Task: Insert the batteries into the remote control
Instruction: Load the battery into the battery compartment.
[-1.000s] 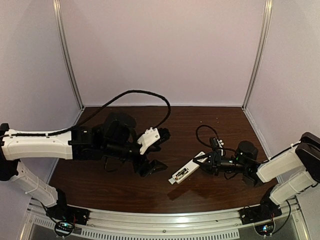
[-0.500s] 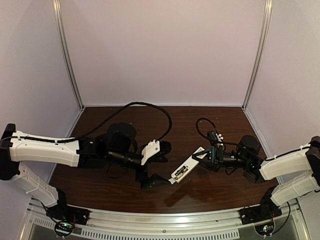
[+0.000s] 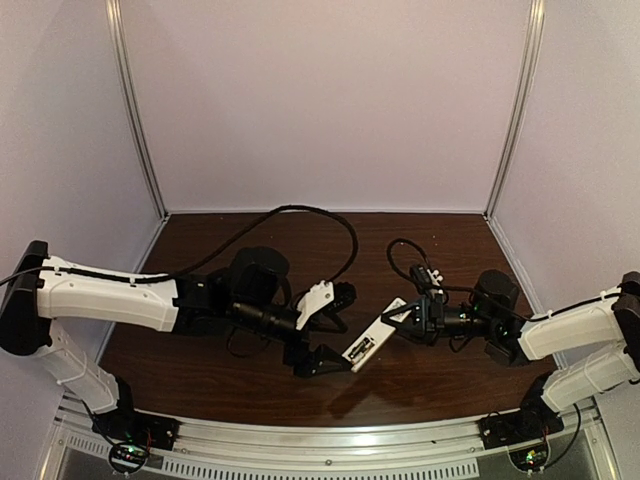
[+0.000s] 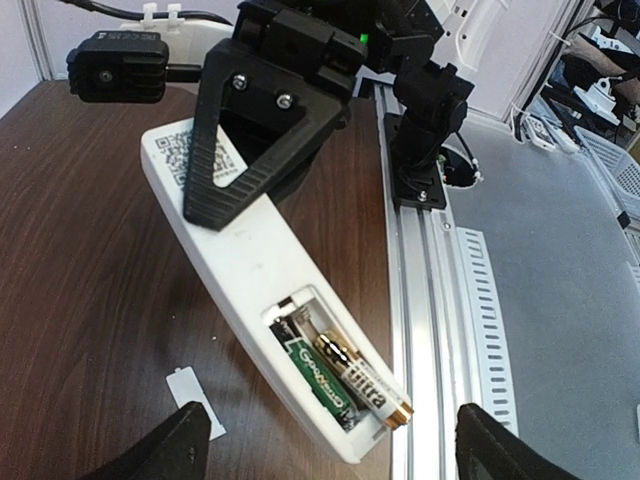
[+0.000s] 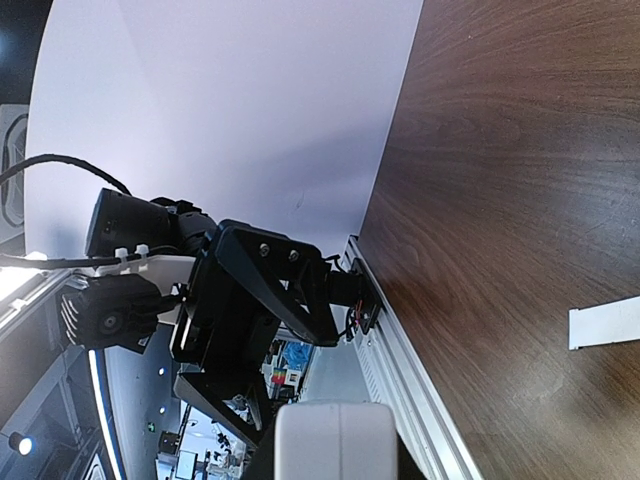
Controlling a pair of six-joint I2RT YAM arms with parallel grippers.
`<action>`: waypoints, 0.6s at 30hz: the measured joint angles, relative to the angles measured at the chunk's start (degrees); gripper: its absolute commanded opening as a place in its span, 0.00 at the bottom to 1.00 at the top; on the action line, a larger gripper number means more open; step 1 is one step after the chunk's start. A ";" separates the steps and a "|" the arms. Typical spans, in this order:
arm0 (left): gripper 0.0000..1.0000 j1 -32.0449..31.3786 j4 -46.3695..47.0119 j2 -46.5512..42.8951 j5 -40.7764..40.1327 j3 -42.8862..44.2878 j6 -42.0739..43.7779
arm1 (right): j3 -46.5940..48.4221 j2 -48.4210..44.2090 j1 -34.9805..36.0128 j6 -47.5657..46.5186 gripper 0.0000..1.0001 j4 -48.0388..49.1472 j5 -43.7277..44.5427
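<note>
The white remote control (image 3: 372, 338) hangs above the table, back side up, with my right gripper (image 3: 412, 320) shut on its far end. In the left wrist view the remote control (image 4: 240, 260) shows its open battery recess. A dark green battery (image 4: 318, 376) lies in the recess. Beside it a pale battery (image 4: 366, 380) with gold ends lies slanted, one end sticking out over the recess wall. My left gripper (image 3: 328, 330) is open and empty, its fingertips (image 4: 170, 450) straddling the remote's near end without touching it. The right wrist view shows the remote's end face (image 5: 335, 440).
A small flat white cover piece (image 4: 195, 400) lies on the brown table under the remote; it also shows in the right wrist view (image 5: 605, 325). The metal rail (image 4: 440, 330) at the table's near edge runs close beside the remote.
My left gripper has moved right and toward the table's near edge until its open fingers straddle the remote's end. My right gripper has lifted the remote and turned it toward the left gripper.
</note>
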 measured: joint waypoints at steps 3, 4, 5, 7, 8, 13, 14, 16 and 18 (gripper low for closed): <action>0.85 0.00 0.00 0.17 -0.02 0.02 -0.46 | 0.00 0.02 0.13 -0.04 0.00 0.00 -0.13; 0.85 0.00 -0.02 0.20 -0.02 0.02 -0.55 | 0.00 0.02 0.13 -0.04 0.00 0.04 -0.20; 0.84 0.00 0.00 0.24 -0.02 0.02 -0.61 | 0.00 0.02 0.13 -0.02 0.00 0.07 -0.22; 0.83 0.00 -0.02 0.37 -0.04 0.04 -0.81 | 0.00 0.04 0.20 0.00 0.00 0.07 -0.24; 0.82 0.00 -0.02 0.48 -0.04 0.07 -0.90 | 0.00 0.07 0.24 0.00 0.00 0.11 -0.26; 0.80 0.02 0.00 1.36 -0.04 0.46 -0.96 | 0.00 0.07 0.50 0.02 0.00 0.59 -0.44; 0.79 0.02 -0.04 1.57 -0.04 0.55 -0.96 | 0.00 0.07 0.55 0.02 0.00 0.76 -0.50; 0.78 0.07 -0.02 1.92 -0.02 0.76 -0.98 | 0.00 0.07 0.59 0.04 0.00 1.03 -0.55; 0.75 0.13 0.00 2.12 -0.04 0.85 -1.05 | 0.00 0.09 0.63 0.04 0.00 1.14 -0.63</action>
